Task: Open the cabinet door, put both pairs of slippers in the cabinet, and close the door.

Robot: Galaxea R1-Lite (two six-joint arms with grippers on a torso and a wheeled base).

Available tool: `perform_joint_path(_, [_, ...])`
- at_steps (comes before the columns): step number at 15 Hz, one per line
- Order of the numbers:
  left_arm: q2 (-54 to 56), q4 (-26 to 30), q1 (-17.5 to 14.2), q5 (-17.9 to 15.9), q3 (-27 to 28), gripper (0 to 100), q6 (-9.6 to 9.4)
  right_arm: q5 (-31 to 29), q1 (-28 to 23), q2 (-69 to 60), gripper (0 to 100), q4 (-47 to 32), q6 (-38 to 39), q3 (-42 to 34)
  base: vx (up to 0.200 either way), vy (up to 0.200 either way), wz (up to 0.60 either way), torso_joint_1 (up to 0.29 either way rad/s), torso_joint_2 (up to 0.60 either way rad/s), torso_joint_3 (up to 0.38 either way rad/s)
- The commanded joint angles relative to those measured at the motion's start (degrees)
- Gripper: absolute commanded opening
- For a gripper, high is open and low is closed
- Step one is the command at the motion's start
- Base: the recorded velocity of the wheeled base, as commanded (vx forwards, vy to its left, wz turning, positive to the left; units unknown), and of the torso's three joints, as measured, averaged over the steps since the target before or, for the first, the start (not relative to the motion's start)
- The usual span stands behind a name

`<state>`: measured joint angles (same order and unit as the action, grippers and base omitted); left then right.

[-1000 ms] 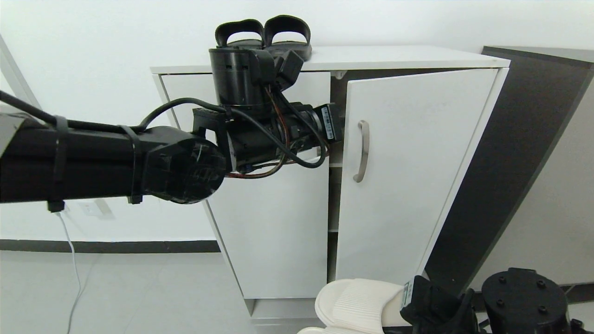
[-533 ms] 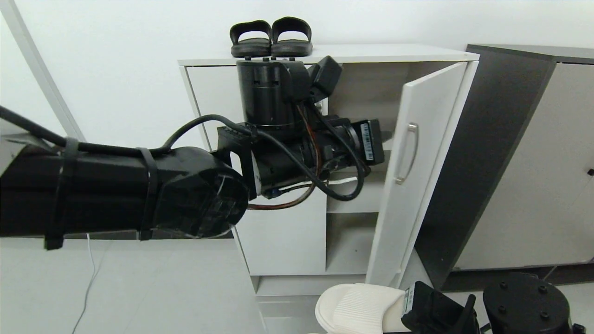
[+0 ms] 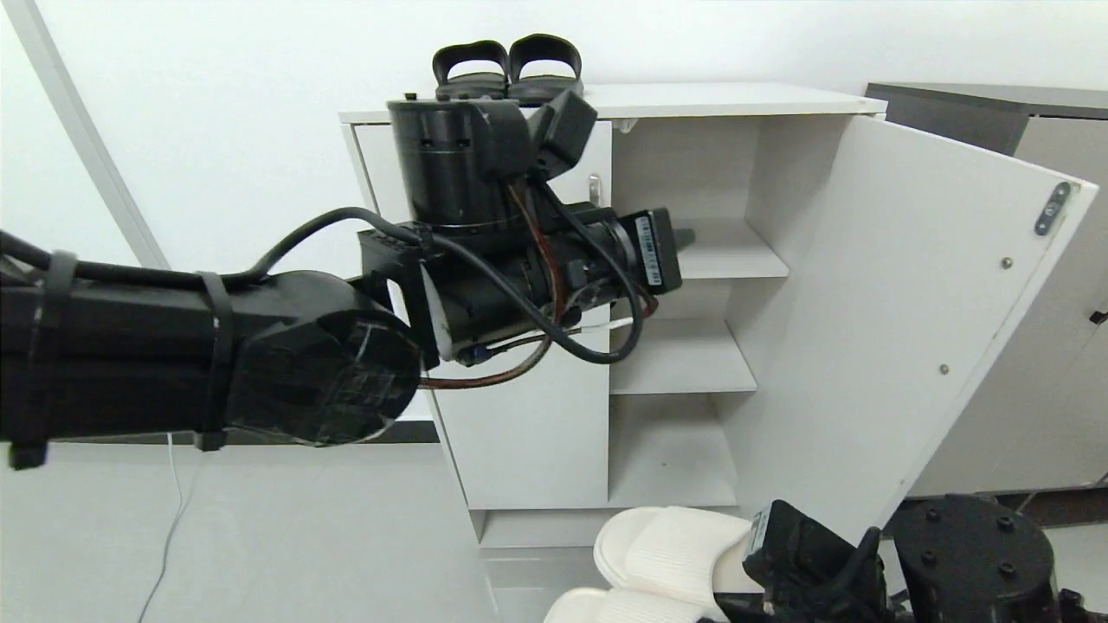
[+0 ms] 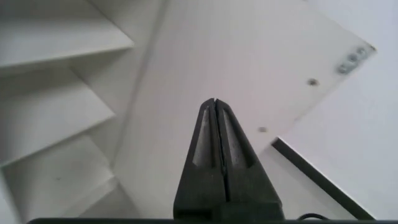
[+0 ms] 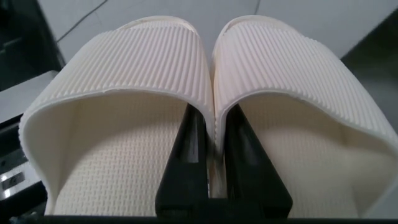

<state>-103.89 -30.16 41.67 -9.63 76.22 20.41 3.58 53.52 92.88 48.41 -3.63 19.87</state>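
1. Before the cabinet's (image 3: 736, 99) open right half, the left gripper (image 4: 215, 102) has its two fingers pressed flat together, with nothing between them. Its tips point at the inner face of the swung-out right door (image 3: 883, 329); whether they touch it cannot be told.
2. Across the cabinet's closed left door (image 3: 519, 450) the left arm (image 3: 303, 363) reaches out roughly level, with its wrist in front of the upper shelf (image 3: 727, 251).
3. Low in front of the cabinet's base, the right gripper (image 5: 212, 115) pinches the white slippers (image 5: 124, 93). One finger (image 5: 193, 146) sits inside each slipper, and the adjoining inner walls are squeezed between them.
4. The white slippers lie side by side and touching, toes toward the left, just below the cabinet's bottom compartment in the head view.
5. On the cabinet's top, above the closed left door, the black slippers (image 3: 509, 69) stand as a pair, pressed against each other.
6. Inside the cabinet's right half, two shelves divide the space into three compartments.
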Motion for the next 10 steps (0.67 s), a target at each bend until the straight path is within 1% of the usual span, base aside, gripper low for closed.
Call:
perform_joint_path(1, [8.88,0.28,-4.84,1.37,-5.11,0,-0.90,-4.55,-1.31,2.31,0,0.02,1.35,3.07,0.000,0.000,0.00,0.000,0.00,0.000])
perform_joint_path(2, [12.83,1.07,-7.57,2.51,-8.10,0,-2.92,-8.07,-1.66,3.10,0,0.11,3.37,5.00,0.000,0.000,0.00,0.000,0.00,0.000])
perform_joint_path(3, [16.35,2.03,-9.50,4.97,-10.56,0,-5.03,-11.05,-2.10,3.45,0,-0.07,4.86,6.85,0.000,0.000,0.00,0.000,0.00,0.000])
perform_joint_path(4, [22.15,4.32,-12.49,9.10,-15.57,0,-7.58,-15.89,-3.42,5.38,0,-0.16,6.62,10.10,0.000,0.000,0.00,0.000,0.00,0.000])
perform_joint_path(5, [26.90,5.11,-14.86,10.51,-19.53,0,-8.45,-19.76,-4.21,7.23,0,-0.24,7.32,13.09,0.000,0.000,0.00,0.000,0.00,0.000])
perform_joint_path(6, [31.73,5.20,-16.18,10.77,-23.92,0,-8.54,-25.12,-4.91,9.95,0,-0.24,8.03,16.60,0.000,0.000,0.00,0.000,0.00,0.000])
perform_joint_path(7, [35.77,5.29,-17.06,11.04,-27.35,0,-9.07,-30.13,-5.09,12.24,0,-0.24,9.08,19.77,0.000,0.000,0.00,0.000,0.00,0.000])
perform_joint_path(8, [40.08,5.37,-18.29,12.00,-31.04,0,-10.48,-34.17,-5.18,14.61,0,-0.24,10.75,22.49,0.000,0.000,0.00,0.000,0.00,0.000])
perform_joint_path(9, [43.42,5.37,-19.43,14.11,-34.12,0,-12.23,-37.42,-5.35,15.93,0,-0.24,11.28,24.25,0.000,0.000,0.00,0.000,0.00,0.000])
perform_joint_path(10, [46.32,5.37,-20.75,17.28,-36.93,0,-13.90,-39.97,-5.62,16.90,0,-0.24,11.37,25.22,0.000,0.000,0.00,0.000,0.00,0.000])
